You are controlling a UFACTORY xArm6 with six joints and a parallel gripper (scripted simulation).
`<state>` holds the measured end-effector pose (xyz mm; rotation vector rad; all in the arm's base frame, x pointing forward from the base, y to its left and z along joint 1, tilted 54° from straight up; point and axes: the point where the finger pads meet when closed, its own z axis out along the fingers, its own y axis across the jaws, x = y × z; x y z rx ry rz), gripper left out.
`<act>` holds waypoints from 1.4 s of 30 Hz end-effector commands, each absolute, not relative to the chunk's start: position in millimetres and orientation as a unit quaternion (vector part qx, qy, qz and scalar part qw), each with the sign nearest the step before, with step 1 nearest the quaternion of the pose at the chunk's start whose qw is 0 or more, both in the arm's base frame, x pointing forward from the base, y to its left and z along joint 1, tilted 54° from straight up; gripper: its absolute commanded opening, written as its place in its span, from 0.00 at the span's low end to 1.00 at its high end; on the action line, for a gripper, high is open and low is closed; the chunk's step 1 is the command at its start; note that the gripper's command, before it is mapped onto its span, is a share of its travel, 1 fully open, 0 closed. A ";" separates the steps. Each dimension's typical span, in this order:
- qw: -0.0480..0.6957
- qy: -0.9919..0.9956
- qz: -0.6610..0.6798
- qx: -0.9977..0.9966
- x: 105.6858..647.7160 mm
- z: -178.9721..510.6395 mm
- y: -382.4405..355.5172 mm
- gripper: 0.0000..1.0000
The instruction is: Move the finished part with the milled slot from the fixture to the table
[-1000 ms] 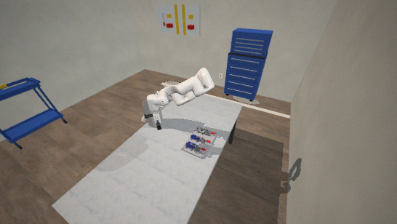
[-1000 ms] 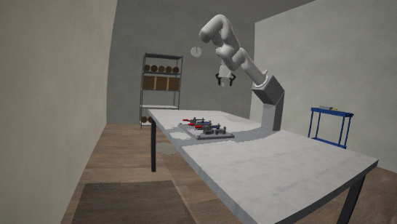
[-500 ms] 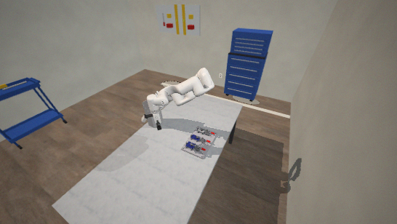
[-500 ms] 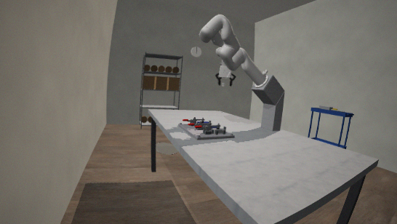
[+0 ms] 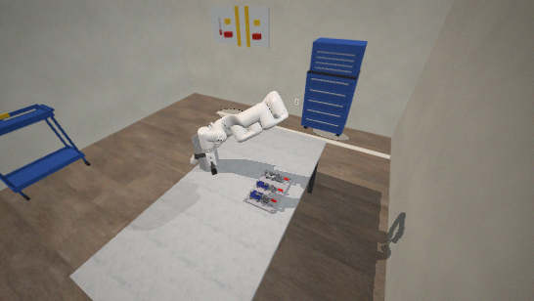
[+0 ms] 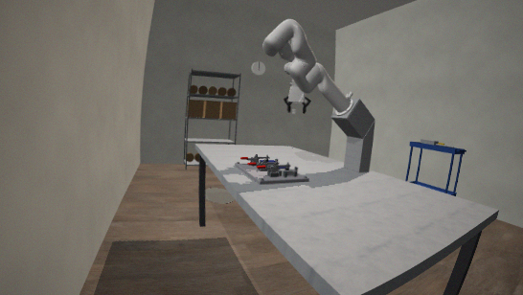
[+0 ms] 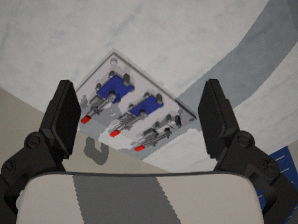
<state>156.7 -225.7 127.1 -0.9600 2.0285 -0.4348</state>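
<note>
A grey fixture plate [image 5: 270, 209] [image 6: 268, 181] [image 7: 143, 86] stands on the white table [image 5: 196, 235] [image 6: 359, 211] [image 7: 133, 10], close to one long edge. It holds three parts in a row, each under a clamp with a red handle. Two are blue blanks [image 5: 264, 186] [image 5: 255, 196] [image 7: 115, 86] [image 7: 145, 104]. The third is the grey finished part [image 5: 273, 176] [image 6: 283, 173] [image 7: 162, 125], at the end of the row. My gripper [image 5: 213, 170] [image 6: 297, 106] [image 7: 138, 94] is open and empty. It hangs high above the table, off to one side of the fixture.
The arm's grey pedestal [image 6: 356, 139] stands on the table across from the fixture. A blue tool chest [image 5: 333, 88] stands by the far wall, a blue cart [image 5: 34, 147] [image 6: 433, 163] beside the table, and a metal shelf [image 6: 211, 115] beyond the table's end.
</note>
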 end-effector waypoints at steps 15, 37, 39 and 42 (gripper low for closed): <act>0.287 0.782 -0.029 -0.552 158.9 94.9 -174.9 1.00; 0.006 0.611 -0.028 -0.791 195.4 100.6 -170.7 1.00; -0.010 0.593 -0.038 -0.804 202.6 103.8 -170.1 1.00; -0.017 0.584 -0.044 -0.810 206.6 105.6 -169.5 1.00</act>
